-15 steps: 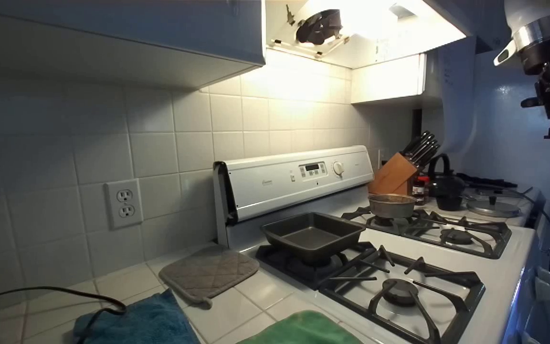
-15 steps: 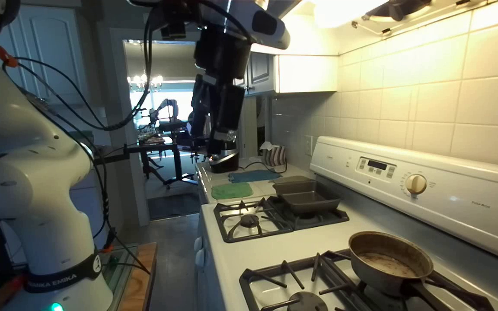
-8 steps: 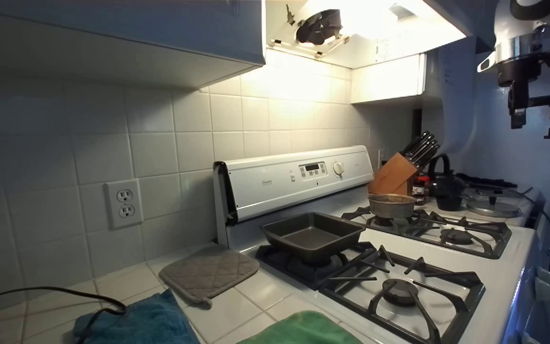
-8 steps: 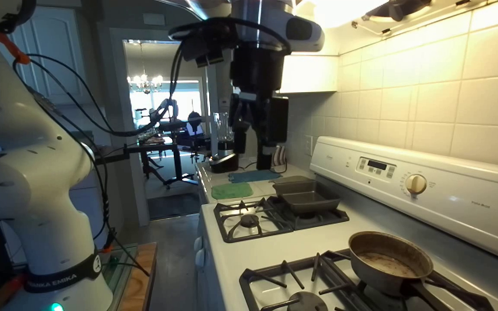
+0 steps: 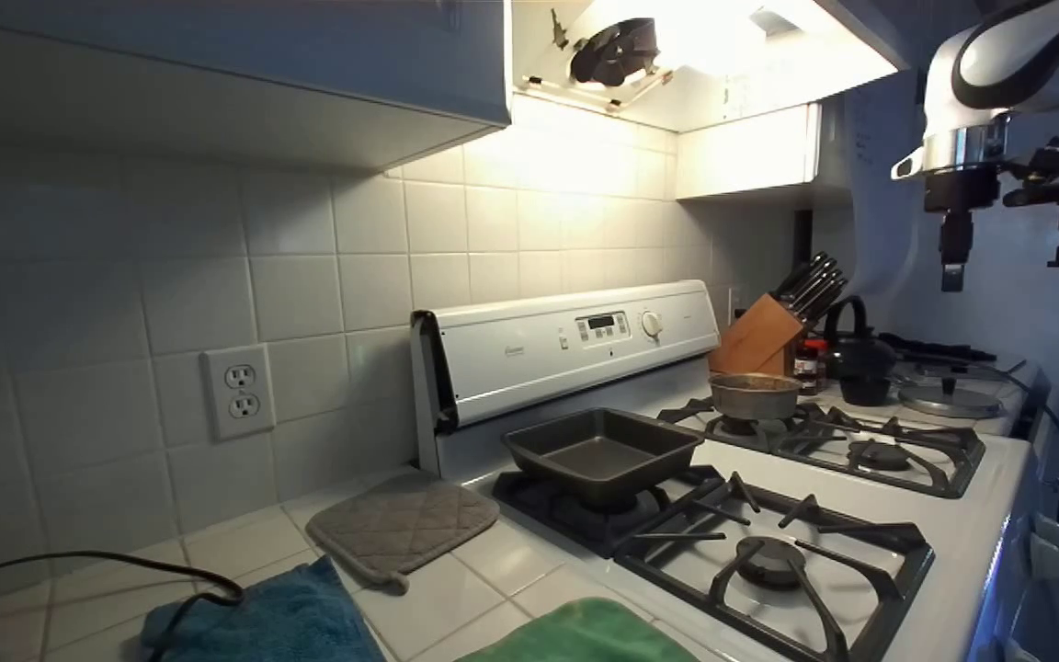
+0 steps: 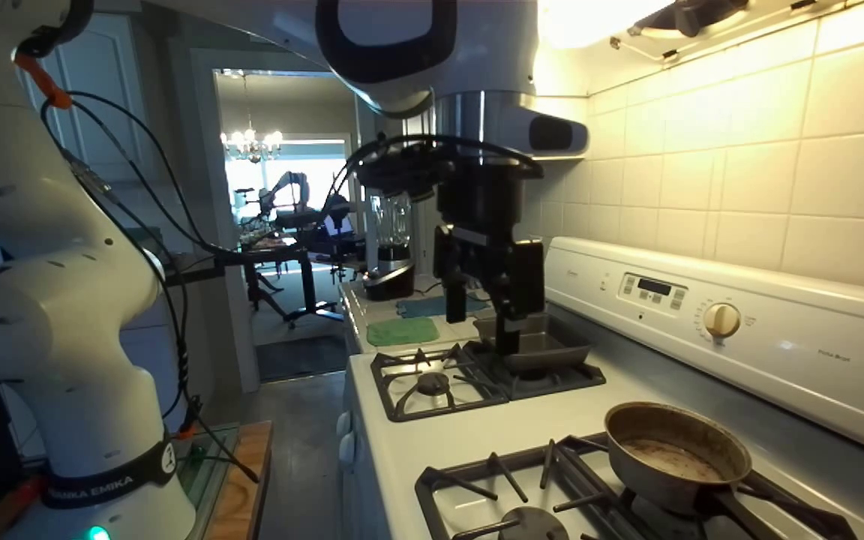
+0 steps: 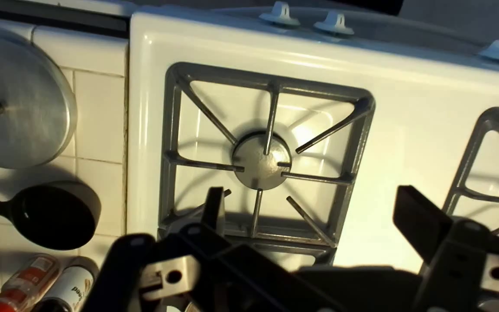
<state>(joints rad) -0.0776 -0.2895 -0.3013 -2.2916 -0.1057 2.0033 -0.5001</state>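
In an exterior view, your pincer (image 5: 952, 278) hangs high above the stove (image 5: 860, 496), well apart from the saucepan (image 5: 757, 400) standing on it. In an exterior view, you see its two fingers (image 6: 508, 339) spread, gripping nothing. In the wrist view, they stand wide apart near the front burner (image 7: 259, 168), with a lid (image 7: 28, 104) lying on the tabletop (image 7: 100, 117).

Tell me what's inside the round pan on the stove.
Inside the round pan, patchy brownish residue shows on the bottom; what it is, I can't tell. The pan's near side hides the bottom's closest edge, so anything there can't be seen.
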